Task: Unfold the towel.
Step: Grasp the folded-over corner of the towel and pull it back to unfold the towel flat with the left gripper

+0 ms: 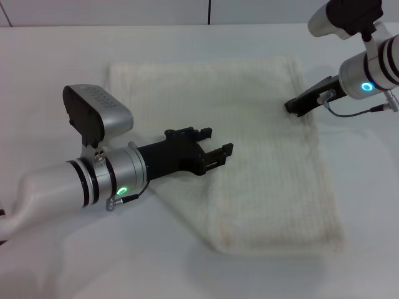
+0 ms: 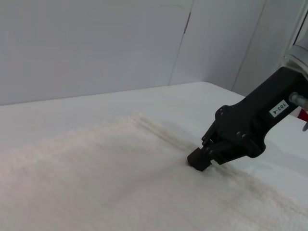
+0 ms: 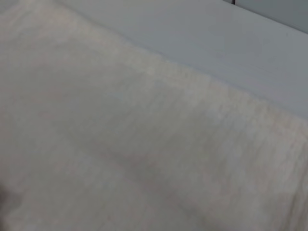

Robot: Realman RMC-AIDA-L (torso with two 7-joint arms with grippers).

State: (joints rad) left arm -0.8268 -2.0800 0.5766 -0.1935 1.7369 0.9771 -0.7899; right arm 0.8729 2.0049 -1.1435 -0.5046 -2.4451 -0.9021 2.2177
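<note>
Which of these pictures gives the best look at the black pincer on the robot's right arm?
The left wrist view: the right gripper shows close up, its tip pressed on the cream-white waffle towel. The head view shows it small at the towel's edge. The right wrist view shows only cloth and table.

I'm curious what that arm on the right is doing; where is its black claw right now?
In the head view the right gripper sits at the towel's right edge, its tip down on the cloth, across from the left gripper.

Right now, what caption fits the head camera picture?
Left pincer open over the towel; right pincer touches its right edge.
</note>
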